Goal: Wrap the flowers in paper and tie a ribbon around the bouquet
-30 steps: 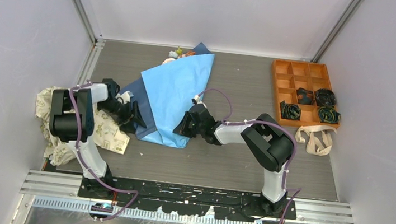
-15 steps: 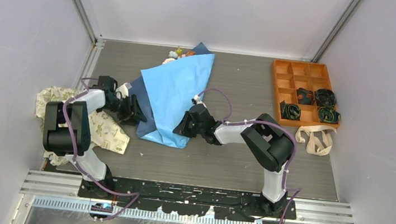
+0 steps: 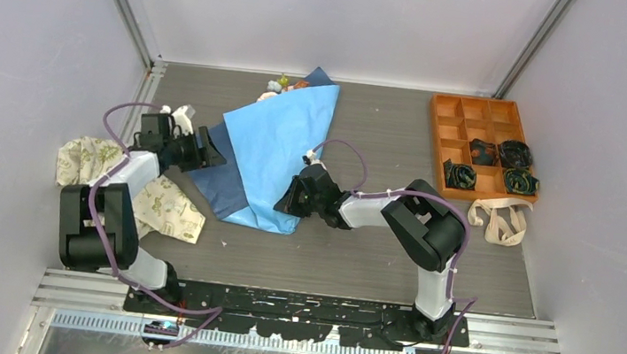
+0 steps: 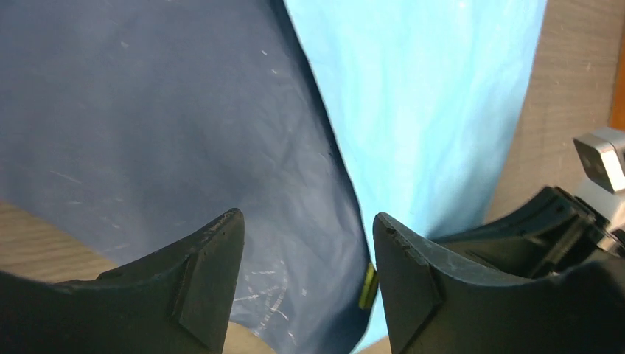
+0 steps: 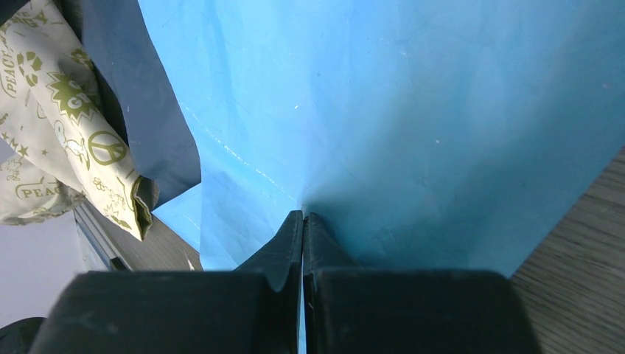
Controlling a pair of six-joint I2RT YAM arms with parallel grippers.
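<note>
TOP VIEW
- the paper (image 3: 283, 138): mid-desk, light blue face up, folded over the stalks into a rough wedge with its narrow end toward the arms. A darker blue flap lies open along its left side.
- the flowers (image 3: 277, 86): only blooms show, poking past the paper's far, wide end. The stalks are hidden under the sheet.
- the ribbon (image 3: 499, 221): loose beige loops on the desk (image 3: 354, 262), just beside the near edge of the orange tray (image 3: 449, 126) and well apart from the paper. Tying is judged a later step.
- dark coils (image 3: 460, 174): in the tray's right and near compartments.
- cream cloth (image 3: 160, 204): crumpled at the left, just beside the dark flap.
- left pincer (image 3: 213, 151): at the flap's far-left edge.
- right pincer (image 3: 283, 204): at the wedge's narrow near end.

LEFT WRIST VIEW
- left pincer: fingers spread, nothing between them. The dark face lies below, and its border with the light face runs up between the fingers.
- Judged purpose: lined up to take the loose flap and fold it across.

RIGHT WRIST VIEW
- right pincer: fingers pressed together, nipping the paper's light blue face. A crease runs up from the tips.
- Judged purpose: anchors the narrow end so the fold does not spring open while the other arm works.
- cream cloth: upper left, beside the dark flap.

STAGE
- wrapping partly done; the left flap is not yet closed.

RISK
- thin sheet may tear or slip at the nip.
</note>
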